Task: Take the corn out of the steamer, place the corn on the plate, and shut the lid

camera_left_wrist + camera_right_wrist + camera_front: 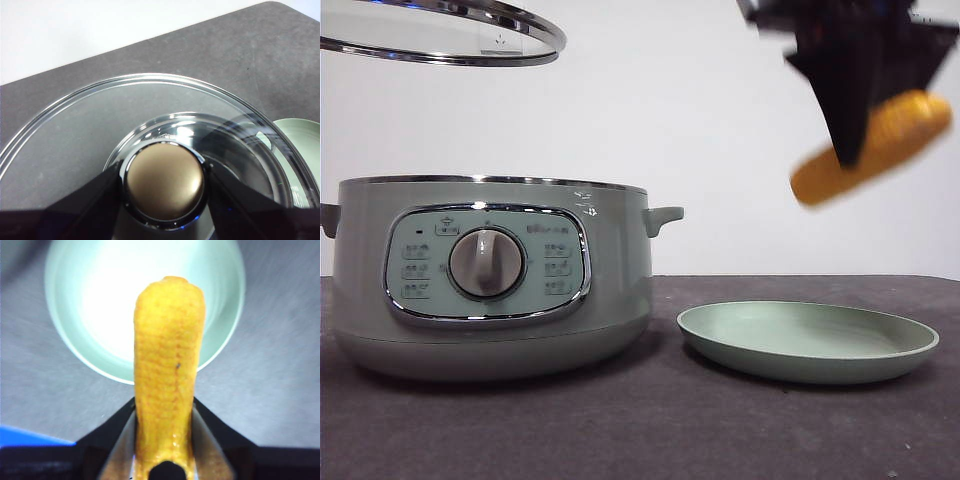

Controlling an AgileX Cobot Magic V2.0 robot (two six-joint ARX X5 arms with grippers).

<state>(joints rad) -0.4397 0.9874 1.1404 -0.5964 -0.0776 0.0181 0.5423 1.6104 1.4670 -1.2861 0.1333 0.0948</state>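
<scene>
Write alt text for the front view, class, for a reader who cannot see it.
A black pincer holds the corn tilted in the air above the empty pale green plate on the dark table. Beside the plate stands the open grey-green steamer, and the glass lid hangs lifted above it at the top edge.

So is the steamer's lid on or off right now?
Off. The lid hangs above the steamer, its knob gripped by the left tool.
</scene>
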